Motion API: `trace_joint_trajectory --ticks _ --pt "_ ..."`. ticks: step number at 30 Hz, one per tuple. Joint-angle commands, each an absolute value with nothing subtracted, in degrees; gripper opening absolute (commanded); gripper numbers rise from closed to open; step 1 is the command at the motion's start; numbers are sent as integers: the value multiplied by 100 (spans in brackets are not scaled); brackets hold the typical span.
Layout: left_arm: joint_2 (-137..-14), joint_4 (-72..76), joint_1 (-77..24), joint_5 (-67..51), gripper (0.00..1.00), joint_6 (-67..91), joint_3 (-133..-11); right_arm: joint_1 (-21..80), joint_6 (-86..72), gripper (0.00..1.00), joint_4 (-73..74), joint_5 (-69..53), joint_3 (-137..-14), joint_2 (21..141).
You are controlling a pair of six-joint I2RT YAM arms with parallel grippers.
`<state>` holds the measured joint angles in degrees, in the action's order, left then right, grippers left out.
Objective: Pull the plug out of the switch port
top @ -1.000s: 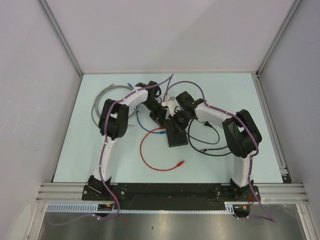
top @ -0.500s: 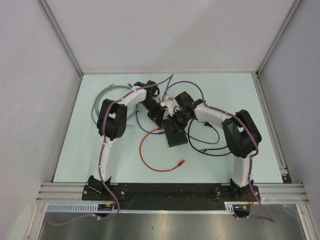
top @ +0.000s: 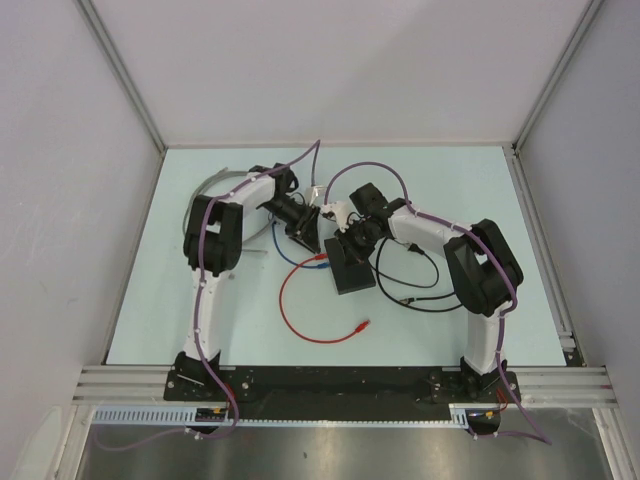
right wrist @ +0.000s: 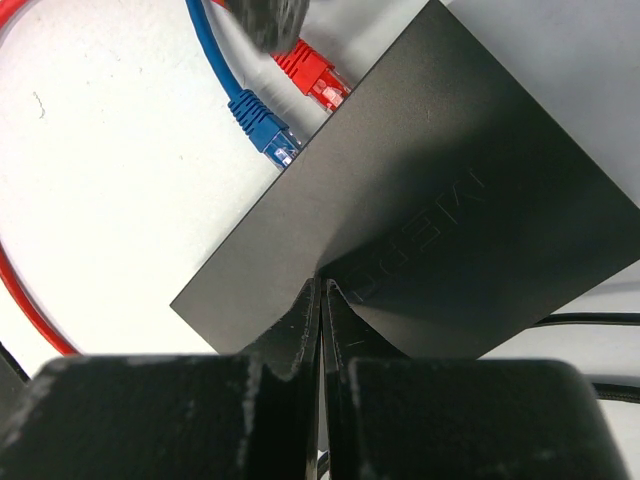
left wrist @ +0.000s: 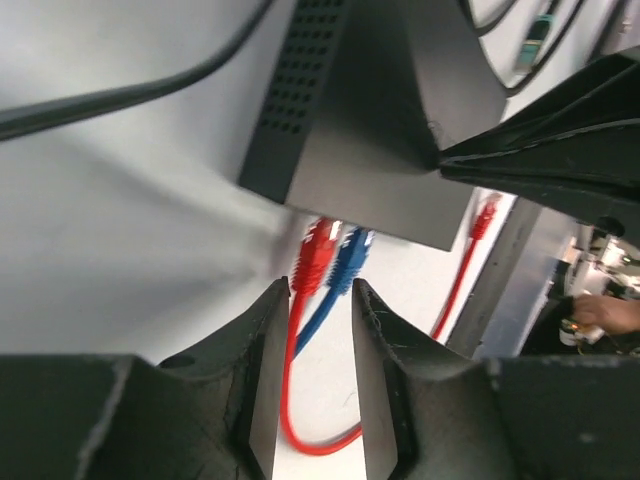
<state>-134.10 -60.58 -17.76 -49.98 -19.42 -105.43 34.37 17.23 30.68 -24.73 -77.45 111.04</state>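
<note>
The flat black switch box lies mid-table. In its edge, the switch port holds a red plug and a blue plug side by side. My left gripper is open just short of those plugs. The red cable runs between its fingers, close to the left one, unclamped. My right gripper is shut, its tips resting on the box's top face. From the right wrist view both plugs, red and blue, still sit at the box's edge.
The red cable loops toward the near side and ends in a free plug. A blue cable and a grey cable coil lie to the left. Thin black cables trail right of the box.
My left gripper has widened its jaws and its arm has swung left, backing slightly away from the box. The right gripper has stayed on the box.
</note>
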Motion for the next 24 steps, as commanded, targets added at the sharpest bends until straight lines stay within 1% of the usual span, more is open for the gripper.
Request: trace_joint_trajectory --ticks 1,7,10,15,24 --pt "-13517 -5915 -1863 -5634 36 -1767 -10503 3472 1934 2 3199 -1969 -7506 11355" --pt "-13781 -6038 -1942 -5721 29 -1863 -10573 3480 1934 2 3208 -1925 -7506 11347" --pt "-13886 -6003 -1995 -5731 27 -1819 -10626 3472 1934 2 3208 -1925 -7506 11355" --pt "-14080 -6029 -2065 -5836 27 -1714 -10819 3472 1925 2 3199 -1934 -7506 11364" --pt "-14291 -6240 -2065 -6214 30 -1907 -10951 3472 1934 2 3182 -1907 -7488 11355"
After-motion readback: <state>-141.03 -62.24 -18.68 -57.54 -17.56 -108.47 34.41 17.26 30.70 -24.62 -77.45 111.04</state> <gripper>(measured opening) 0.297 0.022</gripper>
